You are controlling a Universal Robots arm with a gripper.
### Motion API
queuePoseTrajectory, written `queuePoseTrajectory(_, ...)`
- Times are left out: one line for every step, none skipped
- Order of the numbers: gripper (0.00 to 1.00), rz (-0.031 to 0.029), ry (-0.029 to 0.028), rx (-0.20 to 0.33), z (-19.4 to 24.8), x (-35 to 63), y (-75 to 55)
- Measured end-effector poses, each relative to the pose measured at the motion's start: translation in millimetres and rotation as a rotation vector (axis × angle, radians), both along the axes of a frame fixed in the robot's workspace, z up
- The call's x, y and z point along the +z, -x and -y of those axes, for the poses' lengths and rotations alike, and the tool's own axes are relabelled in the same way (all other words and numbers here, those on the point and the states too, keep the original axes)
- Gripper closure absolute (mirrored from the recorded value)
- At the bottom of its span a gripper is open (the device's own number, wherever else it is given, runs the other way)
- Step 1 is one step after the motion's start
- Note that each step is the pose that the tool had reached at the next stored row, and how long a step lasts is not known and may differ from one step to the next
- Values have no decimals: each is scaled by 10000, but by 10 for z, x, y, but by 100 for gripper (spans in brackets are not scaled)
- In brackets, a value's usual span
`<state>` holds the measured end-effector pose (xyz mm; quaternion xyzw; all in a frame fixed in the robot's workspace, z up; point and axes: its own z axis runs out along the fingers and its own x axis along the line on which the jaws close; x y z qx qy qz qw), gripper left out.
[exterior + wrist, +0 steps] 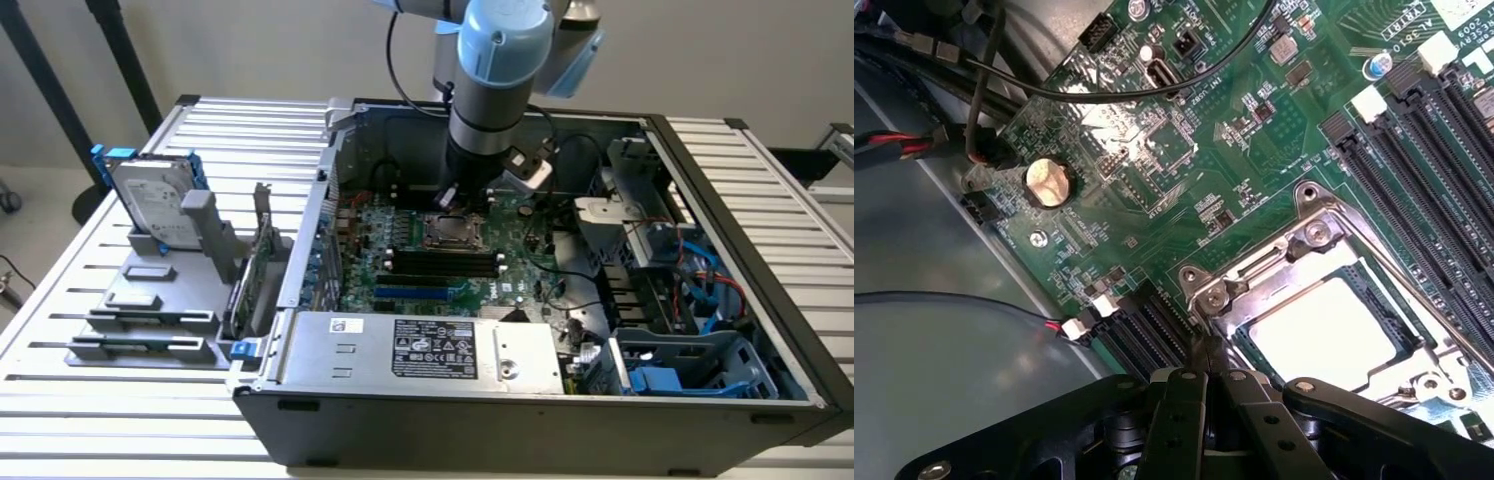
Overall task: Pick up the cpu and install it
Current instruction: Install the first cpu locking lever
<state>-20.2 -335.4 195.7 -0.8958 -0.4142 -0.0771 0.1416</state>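
The cpu (1319,330), a shiny silver square, lies flat inside the metal socket frame (1294,250) on the green motherboard (1154,150). My gripper (1206,352) is shut, its black fingers pressed together with nothing visible between them. Their tips sit right at the socket frame's corner, beside the cpu's edge. In the exterior view the arm reaches down into the open computer case (721,160), and the gripper (451,203) hangs just above the socket (447,232).
Black memory slots (1414,190) run beside the socket. Cables (1004,90) and a coin battery (1049,182) lie near the case wall. The power supply (427,345) fills the case's near side. A hard drive in a blue frame (147,195) and grey blocks (147,300) stand outside at the exterior view's left.
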Motion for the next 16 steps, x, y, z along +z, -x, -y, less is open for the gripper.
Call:
queuePoseTrajectory(89, 0, -6, 0, 3, 0, 0)
queuePoseTrajectory(89, 0, -13, 0, 6, 0, 0)
queuePoseTrajectory(89, 0, -18, 1, 10, 0, 0)
queuePoseTrajectory(89, -1, -25, 1, 12, 0, 0)
queuePoseTrajectory(89, -1, -41, 0, 14, 0, 0)
queuePoseTrajectory(89, -1, -68, 1, 16, -1, 0)
queuePoseTrajectory(89, -1, -101, 2, 17, -2, 0)
queuePoseTrajectory(89, -1, -140, 1, 18, -3, 0)
queuePoseTrajectory(89, 0, -179, 1, 19, -4, 0)
queuePoseTrajectory(89, -1, -207, 1, 21, -5, 0)
queuePoseTrajectory(89, 0, -229, 1, 23, -7, 0)
queuePoseTrajectory(89, 0, -243, 0, 26, -8, 0)
queuePoseTrajectory(89, 0, -253, 0, 29, -10, 0)
queuePoseTrajectory(89, 0, -260, 1, 31, -12, 0)
queuePoseTrajectory(89, 0, -265, 1, 33, -14, 0)
queuePoseTrajectory(89, 0, -267, 0, 34, -15, 0)
